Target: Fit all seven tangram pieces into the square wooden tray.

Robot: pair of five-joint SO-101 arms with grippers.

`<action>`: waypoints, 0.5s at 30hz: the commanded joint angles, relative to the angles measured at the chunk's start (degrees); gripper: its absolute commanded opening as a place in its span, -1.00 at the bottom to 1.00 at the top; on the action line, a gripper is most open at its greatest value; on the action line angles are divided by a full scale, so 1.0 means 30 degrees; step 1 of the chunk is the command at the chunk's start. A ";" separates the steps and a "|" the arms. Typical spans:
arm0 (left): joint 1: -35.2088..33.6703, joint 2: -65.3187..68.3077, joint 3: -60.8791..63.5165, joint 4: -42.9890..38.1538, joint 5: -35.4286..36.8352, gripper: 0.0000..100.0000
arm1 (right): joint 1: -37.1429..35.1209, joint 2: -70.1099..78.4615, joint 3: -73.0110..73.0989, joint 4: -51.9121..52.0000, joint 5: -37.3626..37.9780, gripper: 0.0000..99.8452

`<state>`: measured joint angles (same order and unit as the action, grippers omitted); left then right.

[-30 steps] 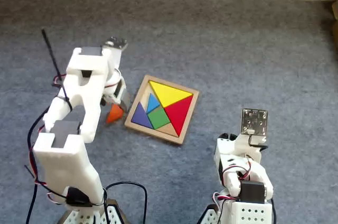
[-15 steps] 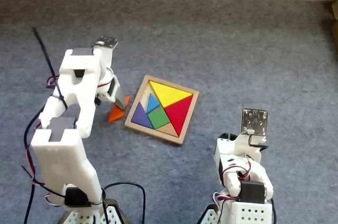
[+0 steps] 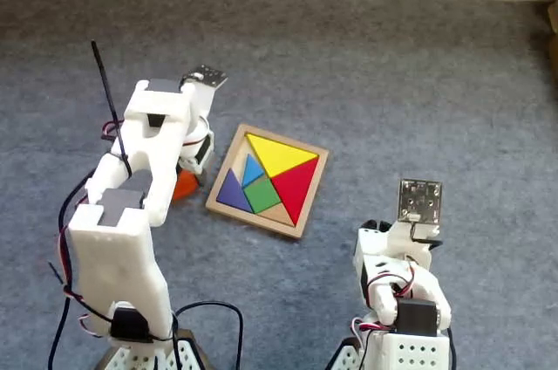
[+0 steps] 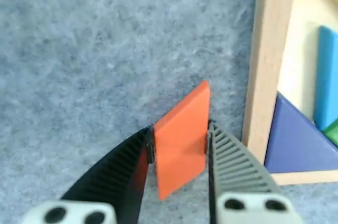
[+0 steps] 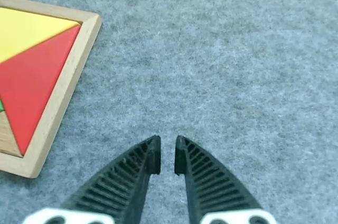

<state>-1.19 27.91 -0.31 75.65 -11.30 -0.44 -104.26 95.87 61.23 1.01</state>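
**Orange piece in hand, just outside the tray**

The step in hand looks like carrying the orange piece into the tray. The left gripper is closed on it, one jaw on each of two opposite side edges, so the piece lies flat between them. It is just beside the tray's outer rim, on the side facing the desk's left edge. I cannot tell whether it is lifted clear of the desk or resting on it.

The tray sits near the middle of the desk, turned at an angle. Six pieces lie in it:
- a yellow triangle
- a red triangle
- a green piece
- a light blue piece
- a dark blue triangle
- a plain wood-coloured triangle

A strip of bare wood shows along the tray's side toward the desk's left edge, between the yellow and dark blue triangles.

The next move probably calls for raising the orange piece over the rim and taking it to that bare strip. It then has to be turned to match the gap before release. Because it is held flat, no tilt is needed.

The right gripper hangs over bare desk, off the tray's side toward the desk's right edge. Its jaws are all but closed and hold nothing.
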 commanded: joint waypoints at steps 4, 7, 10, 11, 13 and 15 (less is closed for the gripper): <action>0.0630 -0.0396 -0.0542 0.0821 -0.0059 -0.73 | 0.0220 -0.0220 0.1744 -0.0308 0.0234 -0.87; 0.0542 -0.1011 -0.1538 0.2491 -0.0059 -0.63 | 0.0220 -0.0220 0.1744 -0.0308 0.0234 -0.87; -0.0103 -0.1714 -0.2066 0.3282 -0.0059 -0.51 | 0.0220 -0.0220 0.1744 -0.0308 0.0234 -0.87; -0.0454 -0.1861 -0.2125 0.3223 -0.0059 -0.50 | 0.0220 -0.0220 0.1744 -0.0308 0.0234 -0.87; -0.1040 -0.2007 -0.2242 0.3223 -0.0117 -0.50 | 0.0220 -0.0220 0.1744 -0.0308 0.0234 -0.87; -0.1421 -0.2007 -0.2066 0.3223 -0.0176 -0.50 | 0.0220 -0.0220 0.1744 -0.0308 0.0234 -0.87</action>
<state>-2.51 25.19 -4.62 84.44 -11.21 -0.44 -104.26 95.87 61.23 1.01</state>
